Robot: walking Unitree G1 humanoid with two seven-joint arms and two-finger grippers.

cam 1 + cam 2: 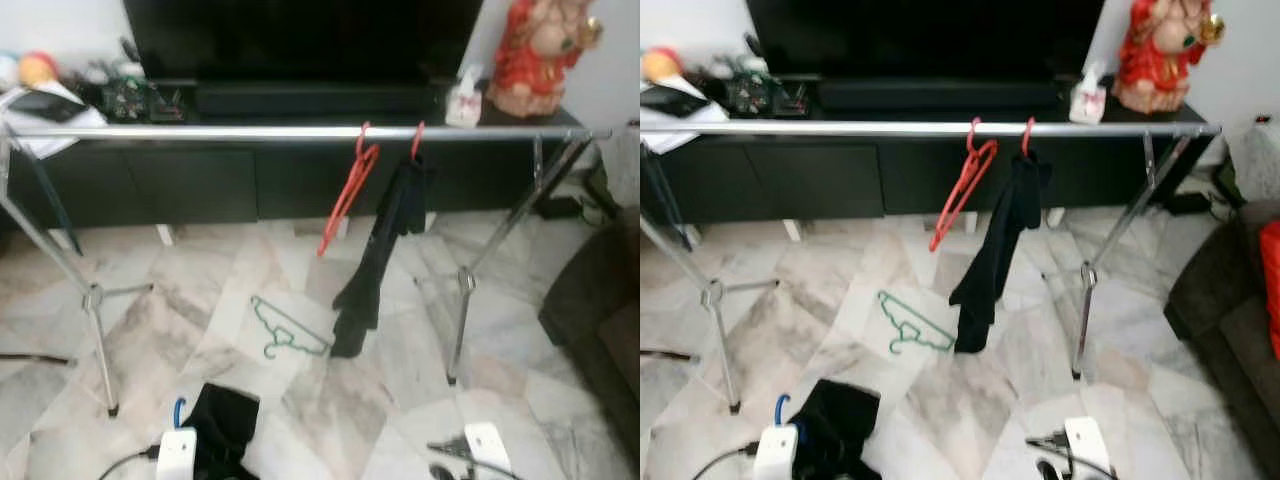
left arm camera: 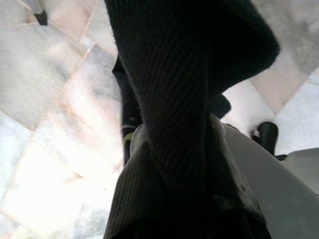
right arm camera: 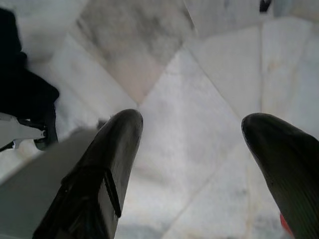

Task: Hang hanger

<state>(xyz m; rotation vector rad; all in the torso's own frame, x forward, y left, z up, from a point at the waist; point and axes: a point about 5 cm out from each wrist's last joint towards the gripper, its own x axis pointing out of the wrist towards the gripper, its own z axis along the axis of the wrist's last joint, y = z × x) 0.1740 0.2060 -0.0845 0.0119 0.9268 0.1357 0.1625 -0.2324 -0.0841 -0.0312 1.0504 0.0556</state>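
**Four hangers on show, one rail, one dark bundle down low**

While the marble floor [image 1: 200, 330] takes up most of the room, the biggest thing on it is the long black TV cabinet [image 1: 200, 180] with the dark screen [image 1: 300, 40] on top, then the one silver clothes rail [image 1: 200, 131] running right across in front of it on two folding legs. Sofa edge [image 1: 600, 310] sits off to the right.

Hanger count: four. Empty red hanger [image 1: 347, 195] hooked on the rail, a second red one just beside it carrying a black garment [image 1: 375, 260] that trails to the floor, a green hanger [image 1: 285, 330] lying flat on the tiles near that garment's hem, and a blue one in the black cloth at the left gripper.

Smaller stuff: red figurine [image 1: 535, 50] on the cabinet's right end, clutter on its left end.

Left gripper [image 2: 174, 199] is buried in black knit cloth [image 2: 184, 89], can't tell how its fingers stand. Right gripper [image 3: 192, 144] hangs over bare tile, fingers spread wide, nothing between them.
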